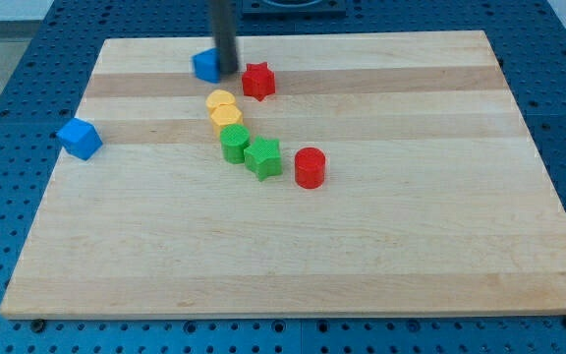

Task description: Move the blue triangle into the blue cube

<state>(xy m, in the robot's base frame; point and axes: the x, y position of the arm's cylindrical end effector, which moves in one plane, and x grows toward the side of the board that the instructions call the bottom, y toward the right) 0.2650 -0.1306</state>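
Observation:
The blue triangle (205, 66) lies near the view's top, left of centre, partly hidden by the rod. My tip (228, 72) rests right against its right side. The blue cube (80, 138) sits far off at the board's left edge, lower and to the left of the triangle.
A red star (257, 81) lies just right of my tip. Below are two yellow blocks (223, 108), a green block (233, 144), a green star (262, 157) and a red cylinder (310, 167). The wooden board (381, 256) lies on a blue perforated table.

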